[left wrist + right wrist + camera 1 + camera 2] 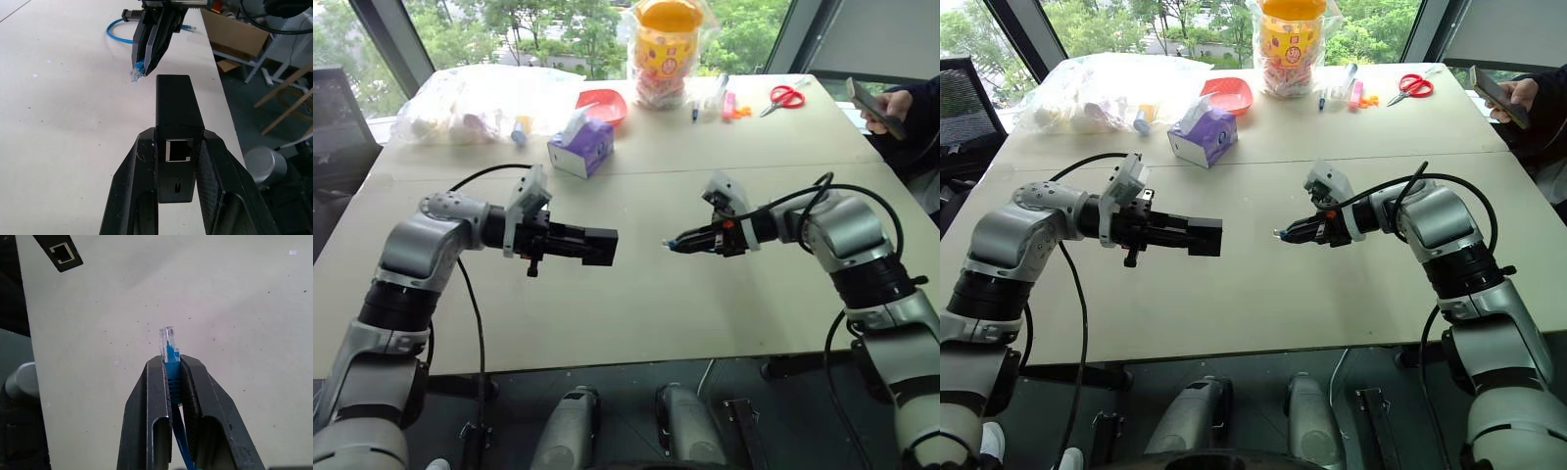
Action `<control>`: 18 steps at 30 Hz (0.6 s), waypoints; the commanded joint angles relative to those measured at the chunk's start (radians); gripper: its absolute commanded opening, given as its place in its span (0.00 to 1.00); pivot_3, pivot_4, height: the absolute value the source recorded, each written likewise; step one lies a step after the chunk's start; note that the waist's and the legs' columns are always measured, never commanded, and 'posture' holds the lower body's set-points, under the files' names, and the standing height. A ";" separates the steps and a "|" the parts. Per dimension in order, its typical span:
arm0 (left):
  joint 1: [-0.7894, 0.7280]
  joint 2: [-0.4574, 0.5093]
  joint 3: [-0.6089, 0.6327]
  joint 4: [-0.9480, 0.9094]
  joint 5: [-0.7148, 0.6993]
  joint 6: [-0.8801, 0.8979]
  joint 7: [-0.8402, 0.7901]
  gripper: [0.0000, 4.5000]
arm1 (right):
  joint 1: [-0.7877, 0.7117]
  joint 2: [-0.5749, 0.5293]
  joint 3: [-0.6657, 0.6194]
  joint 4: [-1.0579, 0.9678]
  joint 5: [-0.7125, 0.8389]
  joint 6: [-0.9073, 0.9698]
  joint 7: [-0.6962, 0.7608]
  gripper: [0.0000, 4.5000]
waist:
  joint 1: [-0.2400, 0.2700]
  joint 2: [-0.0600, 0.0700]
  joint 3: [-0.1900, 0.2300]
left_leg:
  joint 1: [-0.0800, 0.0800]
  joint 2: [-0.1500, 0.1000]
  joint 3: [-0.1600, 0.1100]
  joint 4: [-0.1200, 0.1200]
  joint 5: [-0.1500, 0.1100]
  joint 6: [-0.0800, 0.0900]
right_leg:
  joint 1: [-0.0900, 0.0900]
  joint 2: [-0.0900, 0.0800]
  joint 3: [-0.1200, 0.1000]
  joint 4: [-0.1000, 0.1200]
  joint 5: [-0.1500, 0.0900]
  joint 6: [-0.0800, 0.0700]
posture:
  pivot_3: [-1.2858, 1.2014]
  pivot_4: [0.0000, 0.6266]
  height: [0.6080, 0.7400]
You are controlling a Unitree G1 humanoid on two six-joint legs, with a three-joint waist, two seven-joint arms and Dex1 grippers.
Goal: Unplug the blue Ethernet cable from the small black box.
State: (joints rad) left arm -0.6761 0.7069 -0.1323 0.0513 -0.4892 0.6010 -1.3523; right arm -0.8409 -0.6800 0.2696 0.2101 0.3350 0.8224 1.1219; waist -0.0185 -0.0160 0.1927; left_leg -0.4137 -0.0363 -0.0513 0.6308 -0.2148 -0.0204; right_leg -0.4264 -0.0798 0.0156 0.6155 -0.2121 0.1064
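Over the middle of the desk, the left gripper (178, 147) is clamped on the small black box (177, 110); the right gripper (171, 369), apart, pinches the blue Ethernet cable (169, 355), plug free.

The blue Ethernet cable (171, 367) is bright blue, ending in a clear plug. The small black box (177, 122) is matte black with a silver-rimmed port. Both grippers' fingers (156, 406) are black. The surface (636, 304) is plain pale beige. Near its far edge stand a purple tissue box (581, 147), a red bowl (604, 103), red-handled scissors (786, 97) and a yellow-and-orange patterned container (666, 49).
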 commanded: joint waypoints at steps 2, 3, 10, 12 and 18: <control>0.015 -0.068 -0.014 0.051 0.104 -0.178 0.084 0.10 | -0.090 0.097 -0.071 0.245 -0.136 -0.195 -0.260 0.01 | 0.002 0.000 0.000 | 0.000 0.000 0.001 0.001 0.000 0.000 | 0.000 0.000 0.000 0.000 0.000 0.000 | 0.52 0.24 1.00; 0.016 -0.099 -0.016 0.069 0.123 -0.199 0.119 0.10 | -0.116 0.120 -0.088 0.313 -0.158 -0.224 -0.323 0.01 | 0.002 0.000 0.000 | 0.000 -0.001 0.001 0.001 0.000 0.000 | 0.000 0.000 0.001 0.000 0.000 -0.001 | 0.52 0.24 1.00; -0.005 -0.253 -0.023 0.217 0.236 -0.384 0.287 0.10 | -0.200 0.195 -0.171 0.521 -0.219 -0.318 -0.530 0.59 | 0.007 0.000 0.000 | -0.003 -0.001 0.000 -0.001 0.000 0.000 | -0.002 -0.001 0.000 0.000 0.003 0.003 | 0.52 0.24 1.00; -0.027 -0.320 -0.016 0.296 0.263 -0.455 0.353 0.10 | -0.187 0.193 -0.197 0.488 -0.223 -0.305 -0.572 0.82 | 0.007 0.000 0.000 | -0.003 -0.002 0.000 -0.001 0.000 0.001 | -0.002 -0.001 0.000 0.000 0.003 0.003 | 0.52 0.24 1.00; -0.074 -0.430 0.000 0.503 0.325 -0.619 0.476 0.10 | -0.058 0.176 -0.316 0.185 -0.143 -0.125 -0.623 0.99 | 0.006 0.000 0.000 | -0.004 -0.002 0.000 0.000 0.000 0.001 | -0.002 -0.001 0.000 0.001 0.004 0.005 | 0.52 0.24 1.00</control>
State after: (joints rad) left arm -0.7302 0.2835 -0.1600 0.5322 -0.1807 0.0393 -0.9027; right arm -0.9055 -0.4910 -0.0017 0.4894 0.1653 0.6563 0.5130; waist -0.0122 -0.0158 0.1926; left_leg -0.4176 -0.0382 -0.0519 0.6309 -0.2153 -0.0194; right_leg -0.4288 -0.0807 0.0155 0.6168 -0.2082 0.1119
